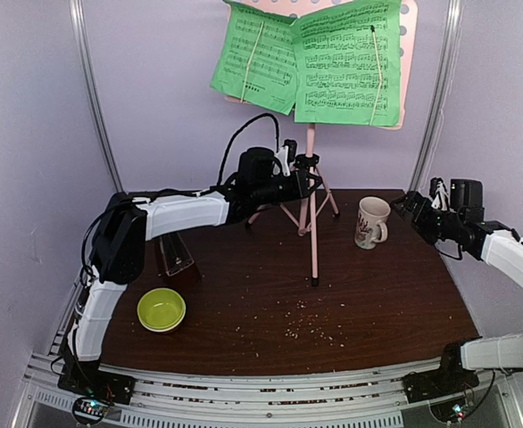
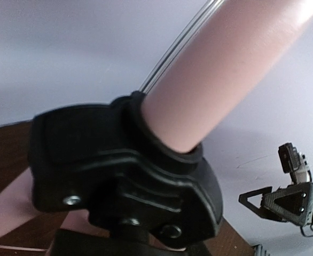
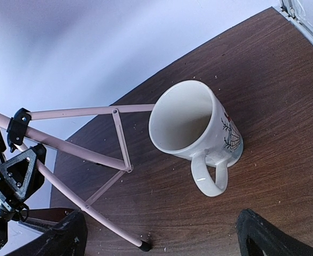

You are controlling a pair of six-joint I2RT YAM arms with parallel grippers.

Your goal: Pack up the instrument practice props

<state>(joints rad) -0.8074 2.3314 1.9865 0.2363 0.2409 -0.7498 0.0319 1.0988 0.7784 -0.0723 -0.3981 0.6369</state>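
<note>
The pink music stand [image 1: 311,223] stands on its tripod at the back middle of the table. Green sheet-music pages [image 1: 311,58] are spread on its desk. My left gripper [image 1: 293,171] is at the stand's pole, right by the black tripod collar [image 2: 124,160]. The pink pole [image 2: 226,69] and the collar fill the left wrist view, and the jaws themselves do not show there. The dark red pyramid metronome [image 1: 174,259] stands at the left, partly behind my left arm. My right gripper [image 3: 162,242] hangs open over the table near the mug, holding nothing.
A white mug [image 1: 371,221] [image 3: 194,122] stands upright right of the stand, handle toward my right gripper. A yellow-green bowl [image 1: 161,308] sits front left. The tripod legs [image 3: 81,154] spread beside the mug. Crumbs dot the dark wooden table [image 1: 377,303].
</note>
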